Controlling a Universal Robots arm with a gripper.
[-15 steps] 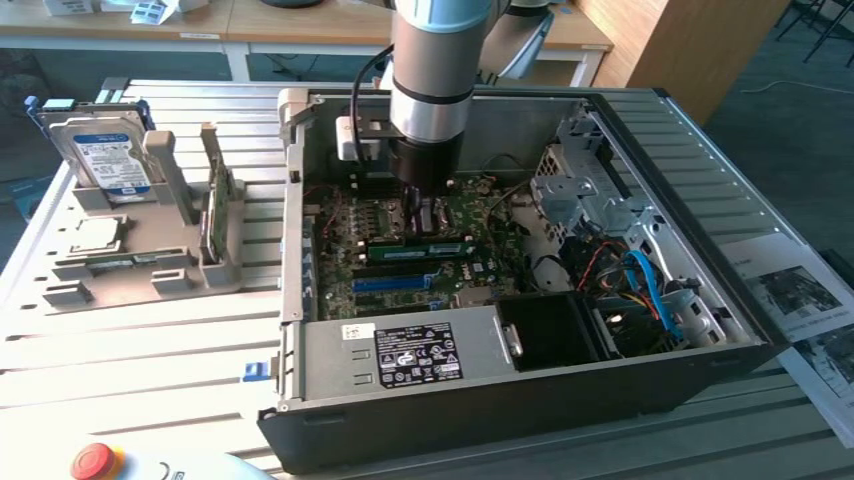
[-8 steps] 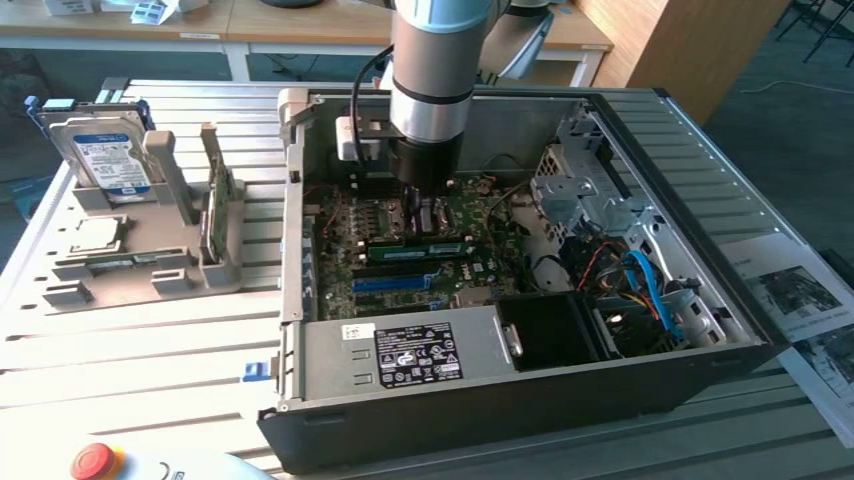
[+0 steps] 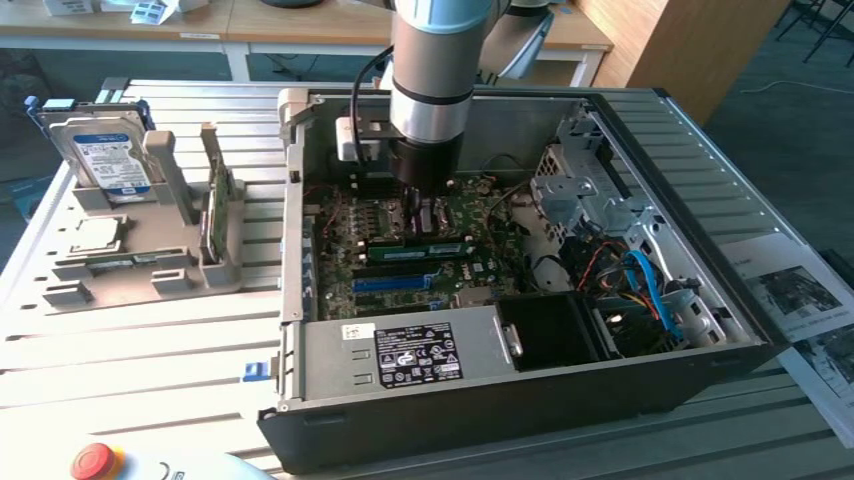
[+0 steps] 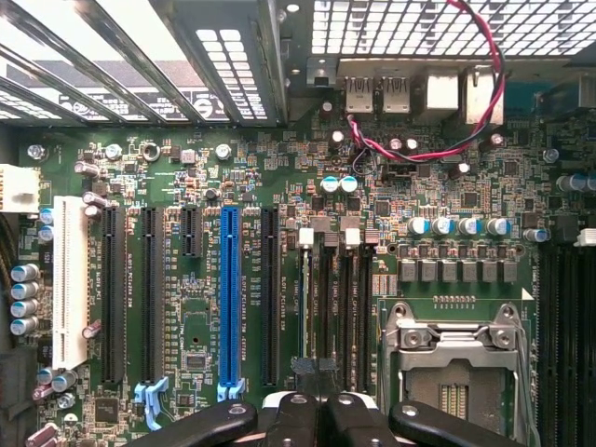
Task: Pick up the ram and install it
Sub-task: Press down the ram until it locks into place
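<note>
Nearest me in the exterior view sits the red stop button [image 3: 96, 461] on the counter [image 3: 147, 340]. Behind it the arm reaches into the open computer case [image 3: 694, 300], and what I take for the ram [image 3: 424, 244] lies green in the motherboard slots just under it, while another green stick [image 3: 214, 205] stands in the grey rack. In the wrist view the pincer [image 4: 312, 414] is pressed together over the memory slots [image 4: 340, 307]. It grips nothing, and I judge that pushing off-line could leave the stick half-seated or strain the board.
</note>
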